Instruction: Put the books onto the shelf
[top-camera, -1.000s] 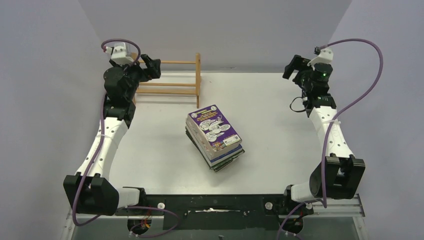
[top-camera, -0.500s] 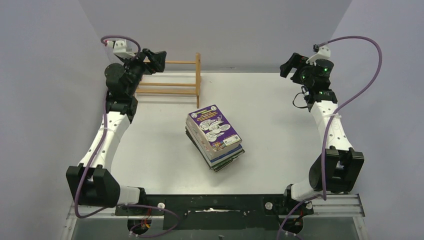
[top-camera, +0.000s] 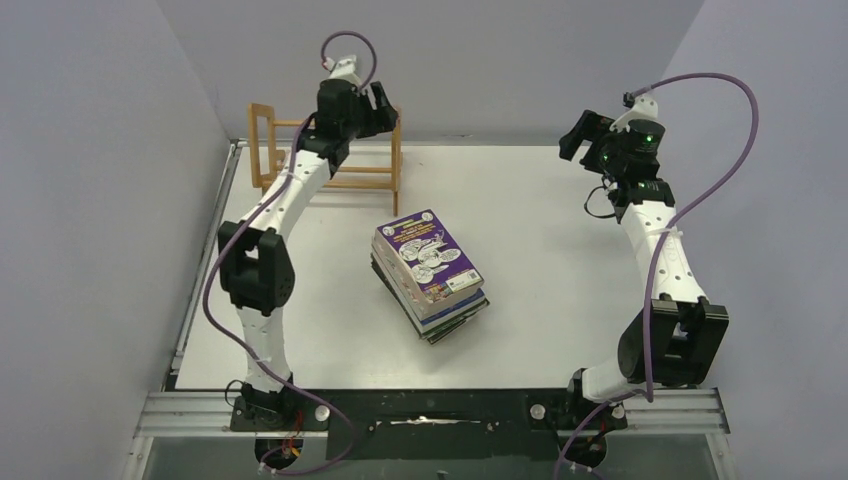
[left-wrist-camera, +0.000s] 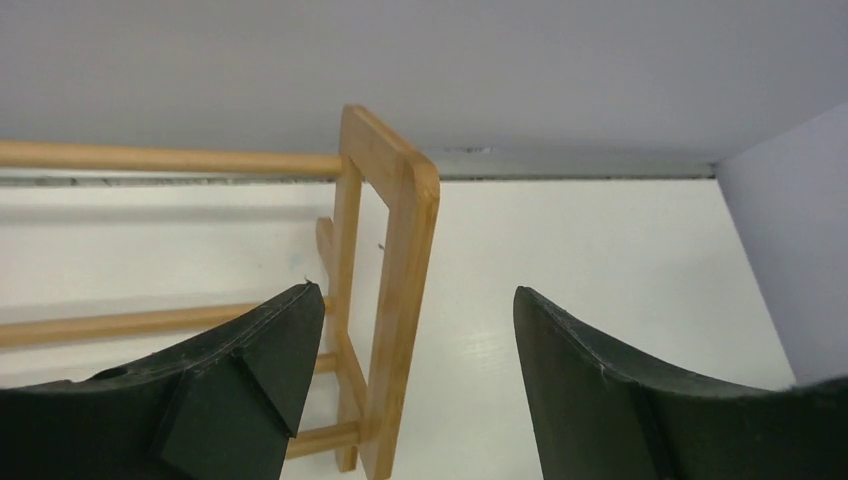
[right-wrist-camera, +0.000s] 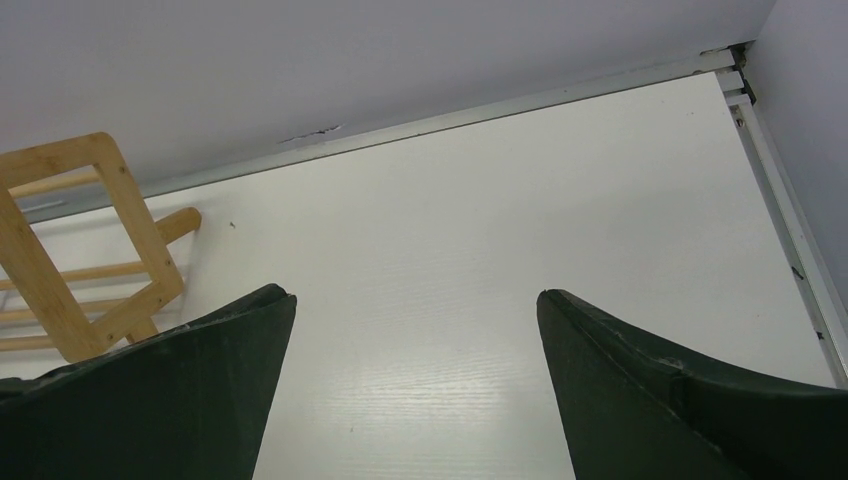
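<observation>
The left gripper (left-wrist-camera: 415, 295) is seen with its jaws standing apart and nothing clasped between them; in the left wrist view the light-wood end frame (left-wrist-camera: 405, 250) of the shelf (top-camera: 396, 165) is framed in the gap between the two dark fingers (left-wrist-camera: 240, 400), and whether either finger is touching the wood cannot be told. From the top view this gripper is found raised over the upper corner of that end frame, the one nearer the middle of the table (top-camera: 560, 260), close to the rear wall (top-camera: 480, 60). The dowel rails (left-wrist-camera: 150, 158) are seen running off to the left from the frame. The right gripper (right-wrist-camera: 415, 295) is spread wide and nothing is gripped by it; only bare white table surface is seen between its fingers, with the shelf caught at the left edge of its wrist view. It is held up at the far right side of the table, well apart from the shelf. The books (top-camera: 430, 255) are stacked flat in one slightly skewed pile near the middle of the table, a purple cartoon cover uppermost and the darker edges of the lower volumes showing beneath it. The pile is touched by neither gripper and lies well apart from both, and it has not yet been placed on the shelf, which stands upright at the back left
</observation>
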